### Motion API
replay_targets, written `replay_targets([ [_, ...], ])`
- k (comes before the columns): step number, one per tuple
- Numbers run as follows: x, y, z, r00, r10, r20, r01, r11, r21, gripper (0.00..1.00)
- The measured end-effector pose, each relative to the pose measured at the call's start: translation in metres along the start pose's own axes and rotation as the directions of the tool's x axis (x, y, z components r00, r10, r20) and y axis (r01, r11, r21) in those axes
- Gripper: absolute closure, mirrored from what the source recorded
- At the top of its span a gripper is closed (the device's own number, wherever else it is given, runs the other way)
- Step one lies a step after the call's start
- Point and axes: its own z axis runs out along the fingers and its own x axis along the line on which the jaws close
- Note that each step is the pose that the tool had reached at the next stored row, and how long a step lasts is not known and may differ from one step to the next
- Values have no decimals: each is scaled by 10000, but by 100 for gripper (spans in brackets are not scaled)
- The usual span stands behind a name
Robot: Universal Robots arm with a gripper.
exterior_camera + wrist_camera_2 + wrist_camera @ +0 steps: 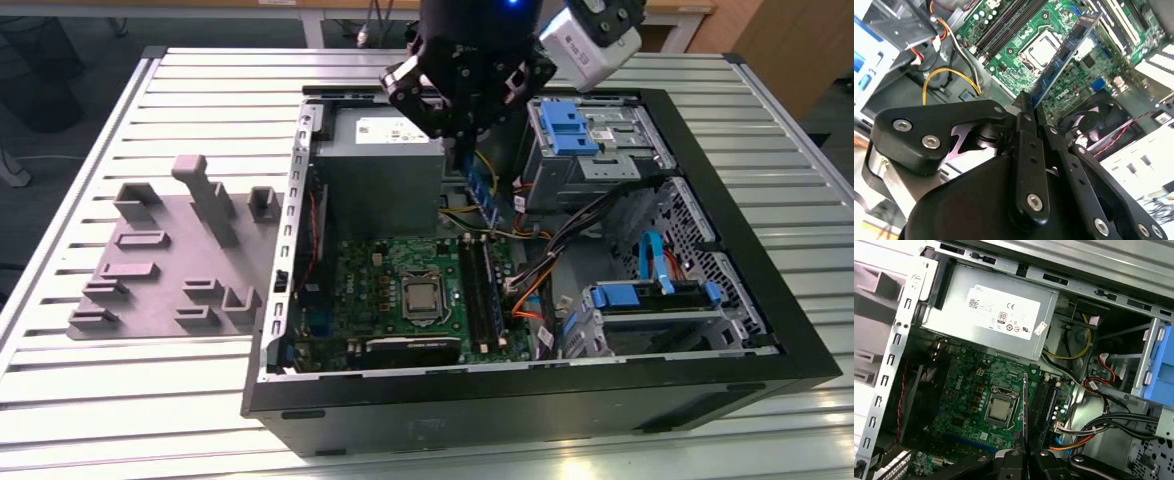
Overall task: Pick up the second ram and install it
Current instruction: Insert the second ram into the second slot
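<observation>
A: Starting at the exterior view's left, what lies on the slatted table [160, 400]?

B: A grey fixture plate [167, 265] with upright posts and small blocks rests there, just beside the open computer case [534, 400].

A: And inside the case?

B: The grey power supply [380, 160] sits at the far side, with the green motherboard [387, 290] nearer the camera below it. A bare processor [420, 297] sits in the middle of the board, and one memory stick [477, 290] stands seated in the slots just to its right.

A: Where is the gripper?

B: The gripper [465, 135] hangs over the case, above the gap between the power supply and the blue drive cage [574, 130]. Its fingers are pressed onto the second ram [483, 195], which hangs down from them, dark blue and held edge-down above the board, apart from the slots.

A: Do the wrist cameras agree?

B: Yes. In the second wrist view the black fingers [1026, 135] pinch one end of the stick, and the second ram [1066, 52] stretches away over the processor. In the first wrist view it appears edge-on as a thin blade [1025, 410] beside the slots.

A: And farther right?

B: Bundled cables [601, 215] and a second blue drive bracket [654, 295].
</observation>
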Motion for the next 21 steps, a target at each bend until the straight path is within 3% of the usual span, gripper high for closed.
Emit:
replay_targets([
  [4,0,0,30,9974,724,6,-724,9974,2,86],
  [8,0,-1,64,9901,1401,11,-1401,9901,5,86],
  [15,-102,-25,145,9871,1601,13,-1602,9871,6,86],
  [21,-127,-30,216,9756,2196,18,-2197,9756,8,86],
])
